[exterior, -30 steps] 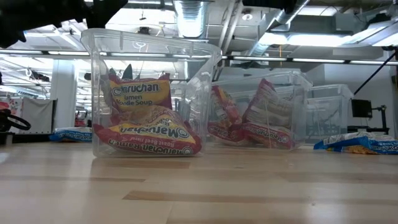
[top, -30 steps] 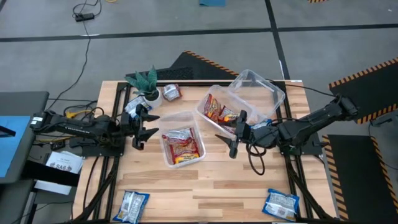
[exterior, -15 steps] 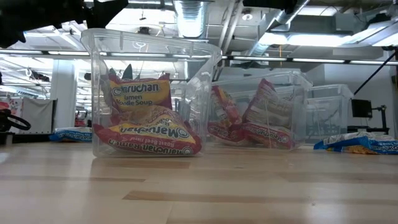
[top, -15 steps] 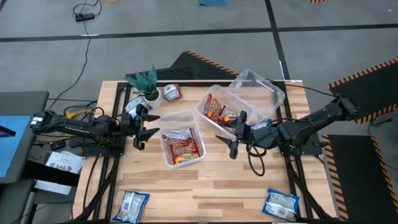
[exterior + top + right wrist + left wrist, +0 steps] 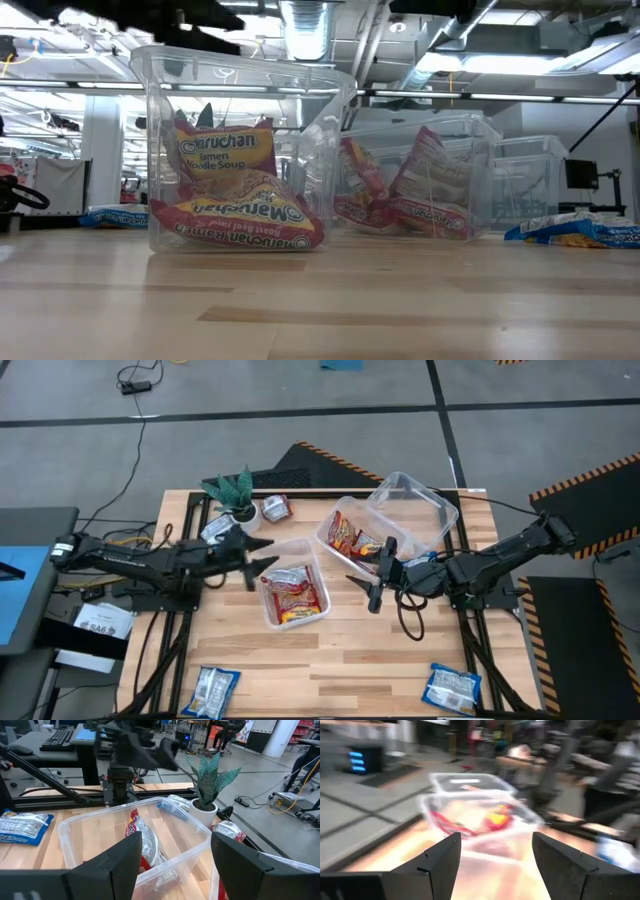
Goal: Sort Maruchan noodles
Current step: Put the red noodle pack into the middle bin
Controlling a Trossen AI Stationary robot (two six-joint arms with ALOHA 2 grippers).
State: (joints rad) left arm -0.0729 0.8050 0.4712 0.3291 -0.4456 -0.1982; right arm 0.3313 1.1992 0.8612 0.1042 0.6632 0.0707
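Hovering over the left tub's [image 5: 311, 552] rim with jaws apart and empty, the left gripper [image 5: 258, 554] sits nearest the packet [image 5: 276, 509] by the table's far edge, while the right gripper [image 5: 375, 580], also open, waits mid-table.

Clear tubs: three are sitting mid-table [image 5: 296, 550], [image 5: 340, 520], [image 5: 440, 510].
Blue-and-white packets: two are lying at the near edge [image 5: 212, 691], [image 5: 452, 688].
Red packets in tubs: cannot tell exactly.
Potted plants: one is standing [image 5: 232, 492].
Arms: two are showing.
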